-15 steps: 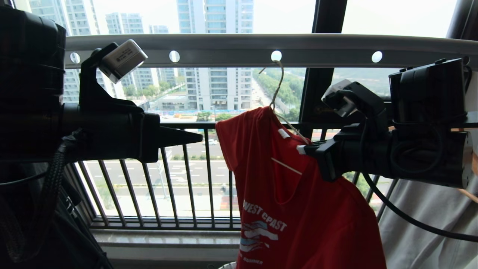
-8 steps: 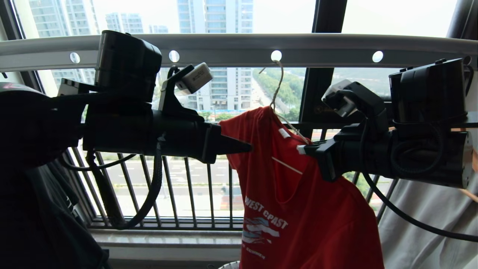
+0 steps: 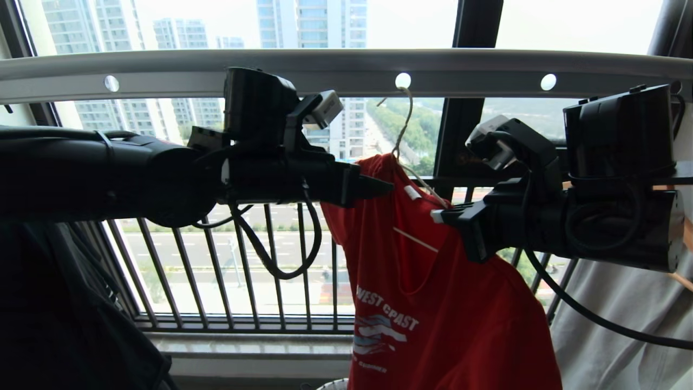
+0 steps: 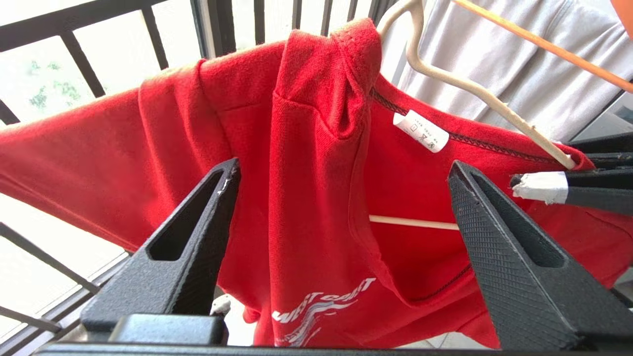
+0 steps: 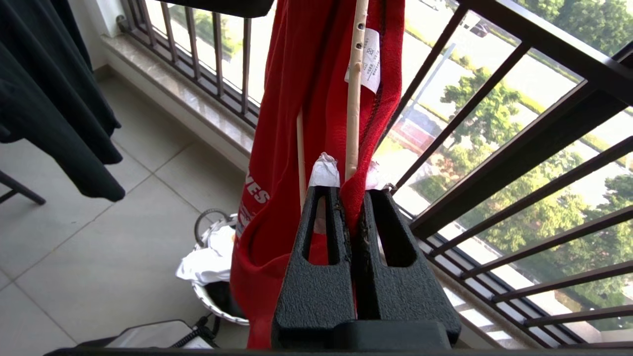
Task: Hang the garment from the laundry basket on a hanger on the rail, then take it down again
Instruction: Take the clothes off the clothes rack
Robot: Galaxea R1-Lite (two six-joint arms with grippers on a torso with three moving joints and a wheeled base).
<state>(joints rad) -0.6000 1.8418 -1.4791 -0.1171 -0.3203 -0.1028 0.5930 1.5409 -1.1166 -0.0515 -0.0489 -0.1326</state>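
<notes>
We see a red T-shirt (image 3: 427, 281) on a wire hanger (image 3: 403, 122) hooked to the rail (image 3: 346, 70). Our right tool (image 5: 352, 195), pressed together, pinches its shoulder and, it seems, the wire. Our left tool (image 4: 341, 178), spread wide, faces the bunched collar. We judge the shirt half hung; next, grip that fold and spread it. The basket (image 5: 217, 291) sits below the right tool.

A sunny balcony with black bars (image 3: 270, 265), a grey tiled floor (image 5: 99, 237) and tall buildings (image 3: 311, 65) outside.
</notes>
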